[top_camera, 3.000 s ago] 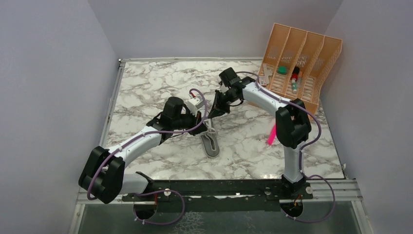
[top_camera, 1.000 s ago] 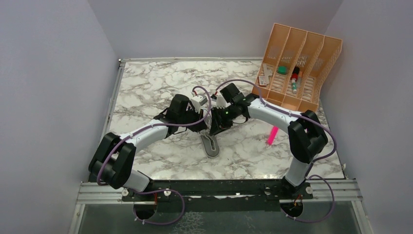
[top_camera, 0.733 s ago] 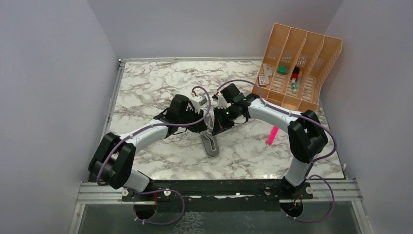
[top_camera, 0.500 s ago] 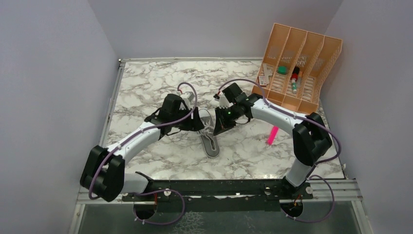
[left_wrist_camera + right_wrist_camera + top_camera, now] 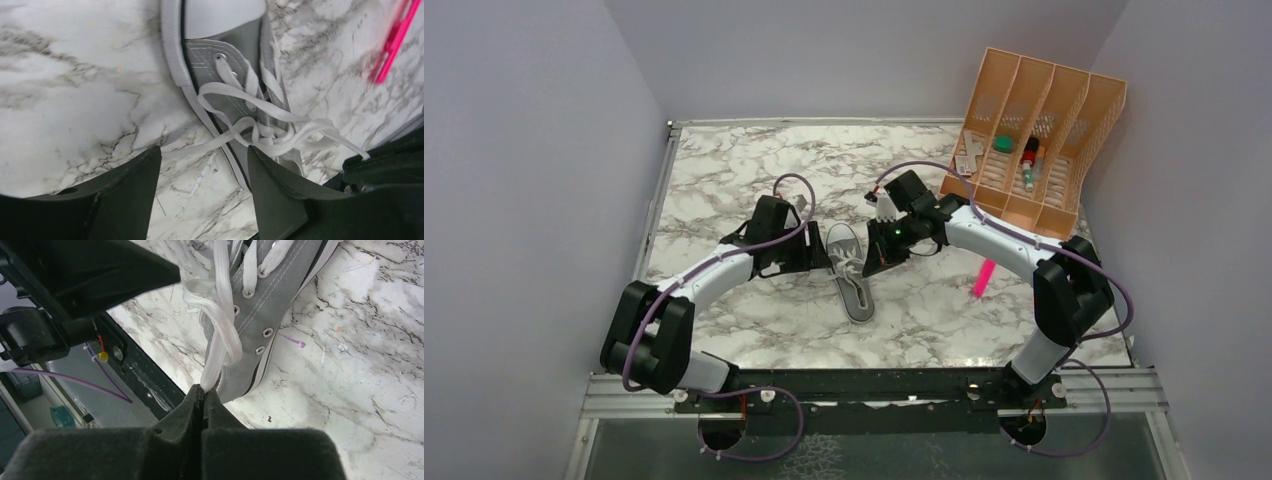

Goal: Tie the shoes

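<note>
Top external view: one small grey shoe [image 5: 852, 285] sits on the marble surface [image 5: 724, 170], about in the middle, between the two arms. Its white toe points away from the arm bases. The left pincer [image 5: 816, 258] is just beside the shoe, on its left. Its fingers [image 5: 125, 195] are spread apart and hold nothing. A loose white lace [image 5: 250, 127] lies on the surface under the gap. The right pincer [image 5: 202, 389] is on the shoe's right side. It is squeezed tight on a piece of that lace, which stretches from the shoe to its tips. A pink thing [image 5: 981, 278] lies further right. An orange rack [image 5: 1064, 110] stands in the far right corner. The small things inside are too tiny to read.
</note>
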Robot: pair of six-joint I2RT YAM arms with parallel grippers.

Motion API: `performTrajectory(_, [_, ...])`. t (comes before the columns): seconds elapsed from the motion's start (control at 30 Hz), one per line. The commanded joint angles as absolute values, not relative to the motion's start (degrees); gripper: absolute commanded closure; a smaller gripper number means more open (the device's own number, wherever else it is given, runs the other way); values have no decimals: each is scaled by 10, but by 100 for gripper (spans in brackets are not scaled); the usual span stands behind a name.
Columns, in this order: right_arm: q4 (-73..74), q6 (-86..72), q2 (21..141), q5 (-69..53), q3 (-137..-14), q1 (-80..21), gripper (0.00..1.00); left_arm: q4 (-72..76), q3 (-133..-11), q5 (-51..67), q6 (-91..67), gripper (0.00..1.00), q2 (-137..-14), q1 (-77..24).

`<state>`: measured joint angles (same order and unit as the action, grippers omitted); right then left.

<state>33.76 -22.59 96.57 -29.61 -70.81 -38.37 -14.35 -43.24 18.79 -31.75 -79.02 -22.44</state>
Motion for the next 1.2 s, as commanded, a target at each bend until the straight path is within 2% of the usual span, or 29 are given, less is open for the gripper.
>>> performTrajectory(0.0, [320,-218,952,-317,-701,-387,99,-104,-468,304,-145,32,-831,-221])
performTrajectory(0.13, [321,-217,946,-317,-701,-387,99,-154,-482,351,-118,31,-885,-217])
performTrajectory(0.37, [316,-219,943,-321,-700,-386,99,-16,-413,444,-202,25,-907,-210])
performTrajectory(0.57, [310,-223,950,-330,-709,-386,99,-16,-374,420,-239,27,-851,-210])
performTrajectory(0.73, [304,-226,954,-334,-713,-384,99,-3,-355,447,-240,40,-856,-210])
performTrajectory(0.9, [303,-230,956,-338,-710,-382,99,-2,-370,438,-225,48,-879,-212])
performTrajectory(1.07, [326,-220,953,-316,-719,-381,100,-28,-394,411,-226,69,-895,-212])
performTrajectory(1.17, [376,-206,943,-278,-736,-381,99,-124,-414,352,-230,89,-860,-212])
